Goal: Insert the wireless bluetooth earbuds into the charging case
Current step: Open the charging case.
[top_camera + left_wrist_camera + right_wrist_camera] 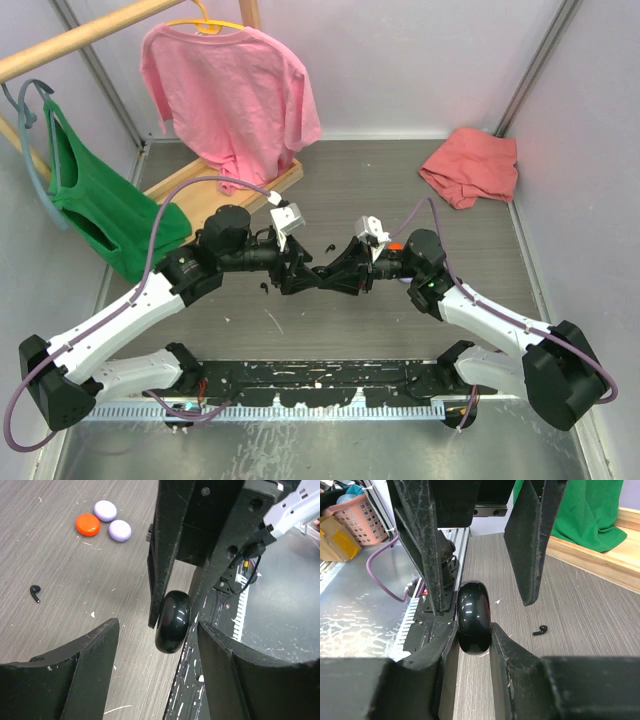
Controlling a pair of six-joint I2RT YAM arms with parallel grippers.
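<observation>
Right wrist view shows my right gripper (pixel 474 630) pinching the glossy black round charging case (pixel 474 611) on edge, seemingly so my spread left gripper (pixel 157 625) can open it, while the tiny black curved earbud (pixel 539 629) lies loose nearby.

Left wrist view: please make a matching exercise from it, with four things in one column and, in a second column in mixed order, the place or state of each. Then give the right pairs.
Things
1. black case
2. black earbud
3. orange-red round piece
4. left gripper

Places and states
A. open, one finger on each side of the case
B. lying apart from the rest on the table
C. clamped by the right gripper
D. on the table, next to two lilac pieces

Pairs: 1-C, 2-B, 3-D, 4-A
</observation>
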